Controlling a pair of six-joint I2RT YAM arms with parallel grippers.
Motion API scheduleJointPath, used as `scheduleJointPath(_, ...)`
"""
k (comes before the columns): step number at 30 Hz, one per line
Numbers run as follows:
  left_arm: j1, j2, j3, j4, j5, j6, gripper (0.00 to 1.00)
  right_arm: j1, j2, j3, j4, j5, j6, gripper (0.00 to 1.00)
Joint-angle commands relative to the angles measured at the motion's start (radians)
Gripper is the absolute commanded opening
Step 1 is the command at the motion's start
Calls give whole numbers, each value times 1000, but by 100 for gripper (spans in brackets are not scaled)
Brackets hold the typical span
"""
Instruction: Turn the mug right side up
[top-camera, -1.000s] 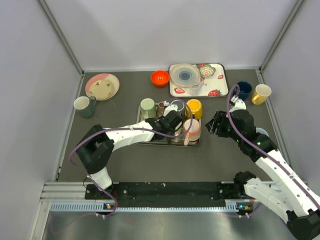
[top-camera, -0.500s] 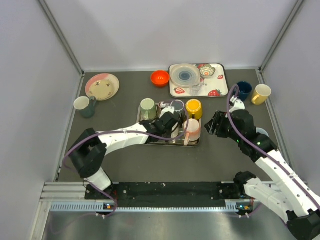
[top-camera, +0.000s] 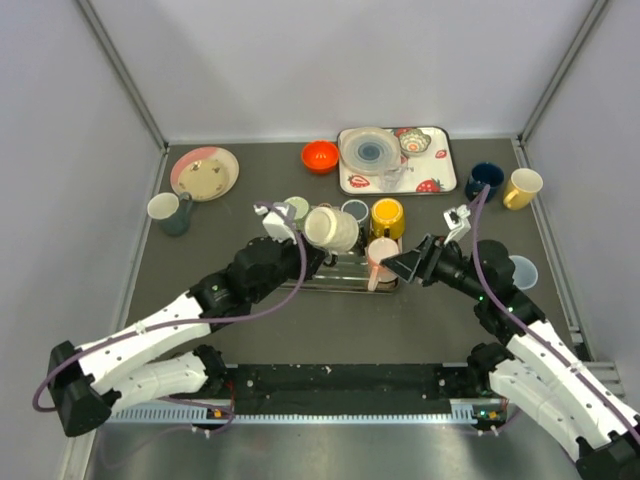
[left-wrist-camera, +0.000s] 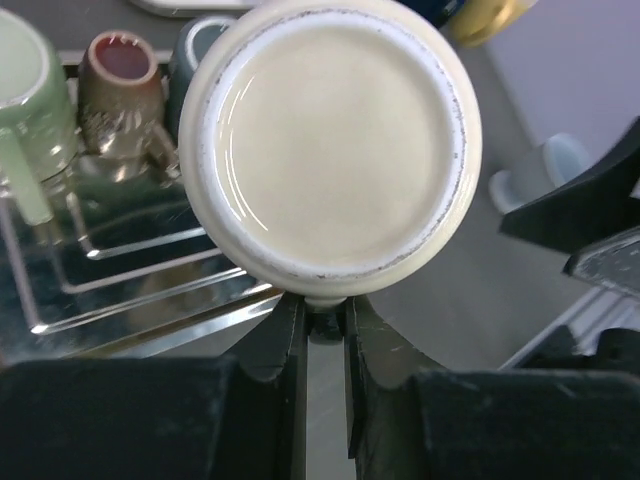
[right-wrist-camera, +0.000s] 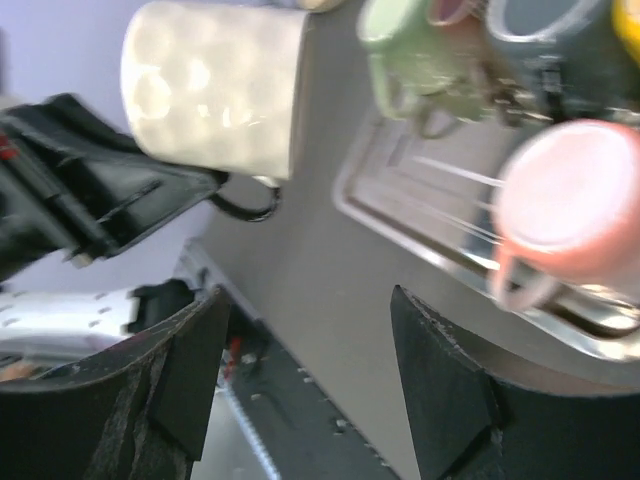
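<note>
Since a second ago the left arm has pulled back toward the near left and lifted the cream mug (top-camera: 332, 228) out of the row on the metal tray (top-camera: 340, 283). The right arm has reached in closer.

The left tool (left-wrist-camera: 325, 312) is pinching the mug's handle between its narrow-set fingers. The mug hangs in the air over the left part of the tray, tipped on its side, with its base toward the left wrist camera.

To its right, the pink mug (top-camera: 383, 258) sits mouth down on the tray.

Further right, the right tool (top-camera: 405, 265) hovers with its fingers spread, holding nothing, just beside the tray's right end.

The lift looks done and the turn is in hand. Next, the left wrist probably has to roll until the mouth faces up, then lower the mug onto bare bench near the tray, keeping clear of the other mugs.
</note>
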Motion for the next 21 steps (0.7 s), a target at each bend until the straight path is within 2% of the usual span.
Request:
scheduleJointPath(1,7,-140,-124,387,55,-103,0,11,-7,-38,417,-282,185,67)
scheduleJointPath(4,12,-190,-171,504,116,-169,0,11,48,-56,577,-383,293,68)
scheduleJointPath(9,16,-210,-207,650,222,-272,0,11,162,-82,772,-468,424,69)
scheduleJointPath(17,21,-207,-237,748,237,-338,0,67,219,-38,712,-502,352,74)
scheduleJointPath(21,20,-174,-250,802,306,-392,0,83,251,-21,738,-496,352,74)
